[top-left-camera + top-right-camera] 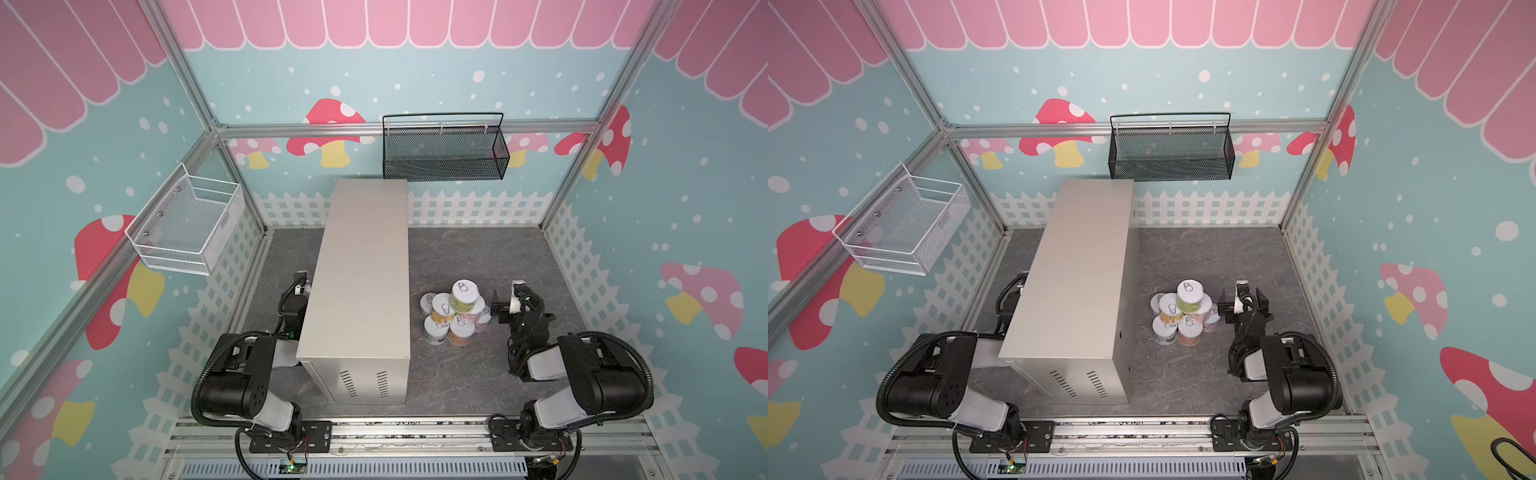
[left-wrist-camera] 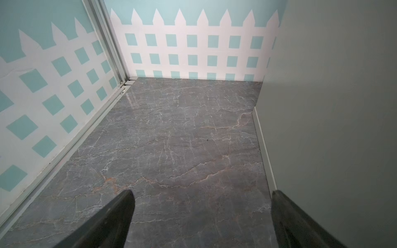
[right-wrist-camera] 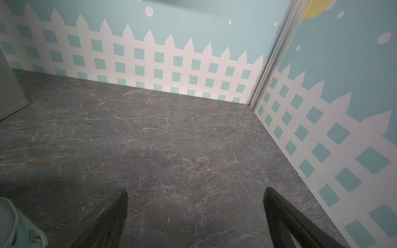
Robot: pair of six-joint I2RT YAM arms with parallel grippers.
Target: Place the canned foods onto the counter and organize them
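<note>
Top views: can pile (image 1: 455,313) on table (image 1: 478,257), just beside my right claw (image 1: 1241,299), counter (image 1: 361,270) beyond. Left claw (image 2: 202,193) and right claw both apart, empty; open table ahead.

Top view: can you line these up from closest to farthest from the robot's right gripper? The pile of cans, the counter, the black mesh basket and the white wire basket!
Starting from the right gripper:
1. pile of cans: right beside it, toward the middle.
2. counter: just past the cans, in the middle.
3. black mesh basket: hanging up at the back.
4. white wire basket: hanging far over on the left.
</note>
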